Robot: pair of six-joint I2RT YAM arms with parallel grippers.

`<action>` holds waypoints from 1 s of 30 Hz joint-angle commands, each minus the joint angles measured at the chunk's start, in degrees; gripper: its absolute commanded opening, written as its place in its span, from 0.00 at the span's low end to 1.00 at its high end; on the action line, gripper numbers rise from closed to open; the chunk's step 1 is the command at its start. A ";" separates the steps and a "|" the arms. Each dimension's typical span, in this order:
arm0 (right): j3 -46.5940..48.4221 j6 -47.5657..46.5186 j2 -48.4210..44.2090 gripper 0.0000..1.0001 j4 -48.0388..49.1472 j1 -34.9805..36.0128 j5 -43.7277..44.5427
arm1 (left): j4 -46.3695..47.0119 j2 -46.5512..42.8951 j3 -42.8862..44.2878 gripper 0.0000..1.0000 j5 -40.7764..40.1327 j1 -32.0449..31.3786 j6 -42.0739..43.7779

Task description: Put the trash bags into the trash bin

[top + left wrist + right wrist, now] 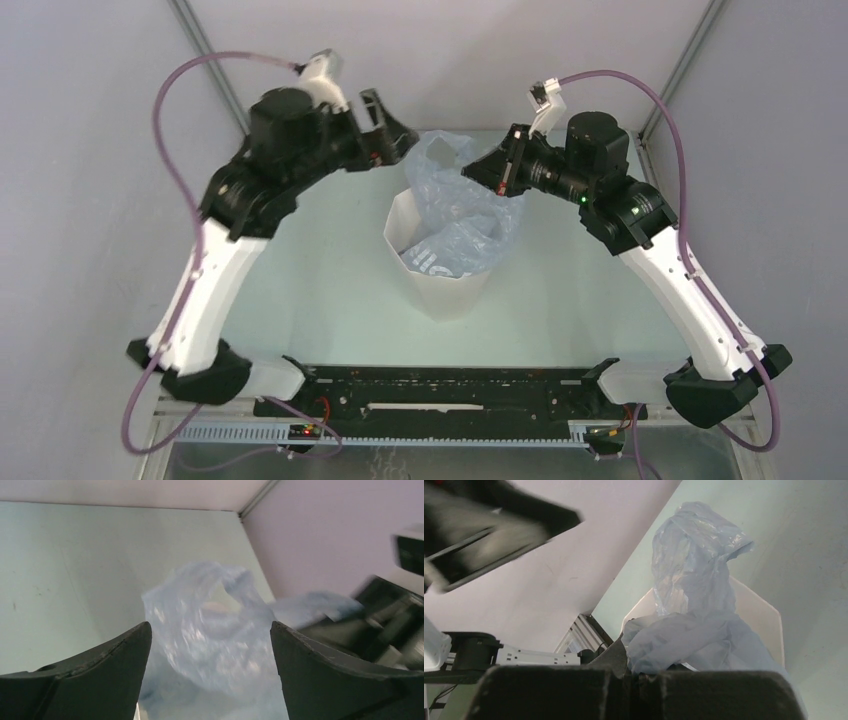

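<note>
The white faceted trash bin stands in the middle of the table. The pale-blue trash bag sits partly inside it, and its crumpled top and a loop handle rise above the rim. My left gripper hovers open just left of the bag's top. In the left wrist view its fingers stand wide apart with the bag beyond them, untouched. My right gripper is at the bag's right side. In the right wrist view this gripper is shut on a fold of the bag, above the bin's rim.
Grey enclosure walls and metal corner posts close in the table on three sides. The right arm shows blurred at the right of the left wrist view. The left arm crosses the top left of the right wrist view.
</note>
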 commanded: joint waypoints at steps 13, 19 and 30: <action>1.81 1.21 -3.06 0.00 0.13 1.04 1.68 | -6.93 20.75 18.88 0.33 -10.91 -3.62 11.76; 1.94 2.46 -4.70 0.00 -2.25 0.57 4.77 | 3.15 11.36 11.97 0.00 -6.16 -2.21 12.24; -11.70 14.94 -13.89 0.00 12.03 -3.15 2.18 | 45.01 -17.91 -39.00 0.06 23.80 17.15 -13.57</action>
